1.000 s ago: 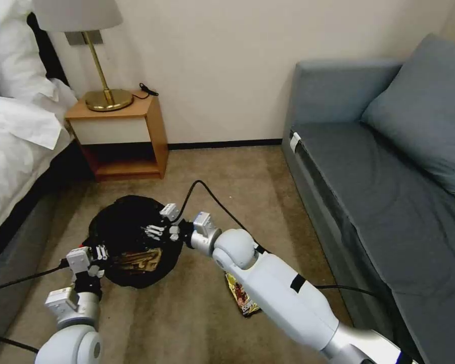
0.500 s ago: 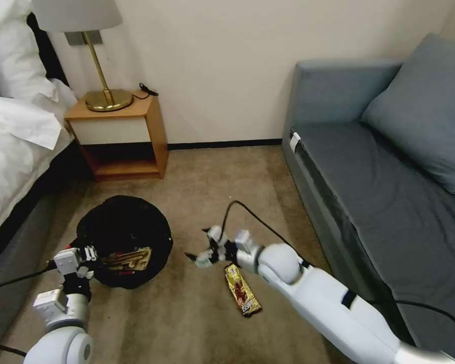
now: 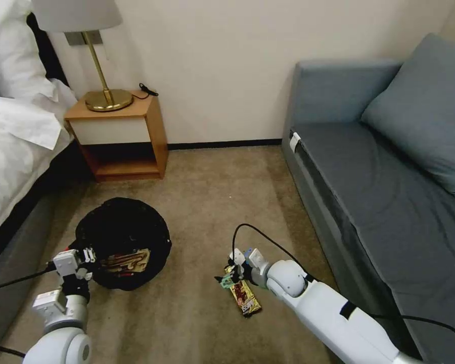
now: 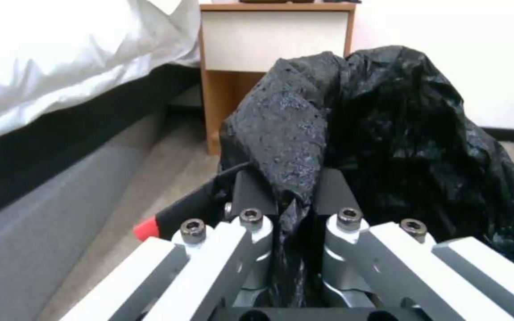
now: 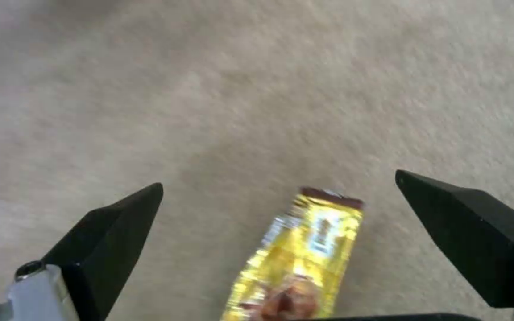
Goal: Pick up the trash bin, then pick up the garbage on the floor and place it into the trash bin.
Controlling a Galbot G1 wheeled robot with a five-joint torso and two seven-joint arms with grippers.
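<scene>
The trash bin (image 3: 121,227), a low black basket lined with a crinkly black bag, sits on the carpet at front left. A gold-brown wrapper (image 3: 125,261) lies inside it. My left gripper (image 3: 82,257) is shut on the bin's near rim. In the left wrist view its fingers (image 4: 251,196) pinch a fold of the black bag (image 4: 388,133). My right gripper (image 3: 231,273) hangs open just above the far end of a gold snack wrapper (image 3: 246,297), garbage lying flat on the carpet. In the right wrist view the wrapper (image 5: 308,254) lies between the spread fingertips (image 5: 120,218).
A wooden nightstand (image 3: 124,134) with a brass lamp (image 3: 106,96) stands against the back wall. The bed (image 3: 15,146) runs along the left. A grey sofa (image 3: 389,182) lines the right. Bare carpet (image 3: 207,202) lies between bin and sofa.
My right gripper left the space over the bin, swung right and came down over the snack wrapper on the floor. The left gripper and the bin shifted slightly left.
</scene>
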